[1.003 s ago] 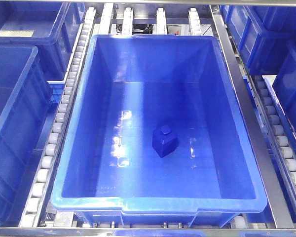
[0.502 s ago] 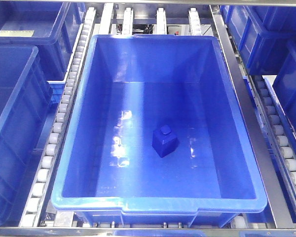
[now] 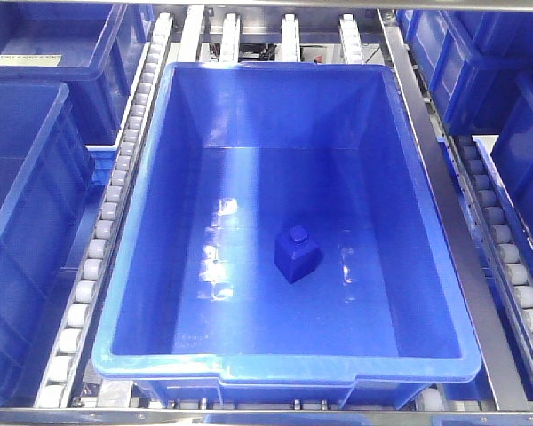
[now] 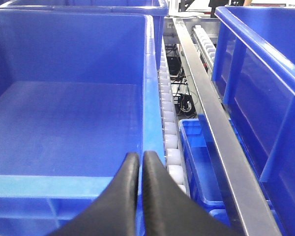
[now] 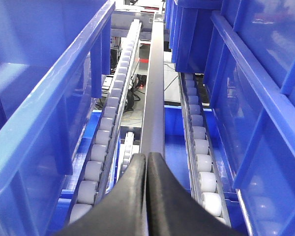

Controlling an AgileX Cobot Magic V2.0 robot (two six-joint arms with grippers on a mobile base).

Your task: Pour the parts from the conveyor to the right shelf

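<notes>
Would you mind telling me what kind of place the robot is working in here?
Most likely a warehouse or factory parts-handling line: blue plastic bins sit on roller conveyor tracks divided by metal rails, and one small blue part lies in the central bin.

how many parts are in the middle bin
1. A single dark blue part sits upright on the floor of the middle bin, slightly right of center; nothing else shows inside.

Open-topped blue bin point(image 3: 133, 266) offers wide access from above; one small blue part point(image 3: 296, 253) stands inside, while neighbouring bins point(image 3: 22, 204) and a steel rail point(image 3: 444, 222) flank it.
</notes>
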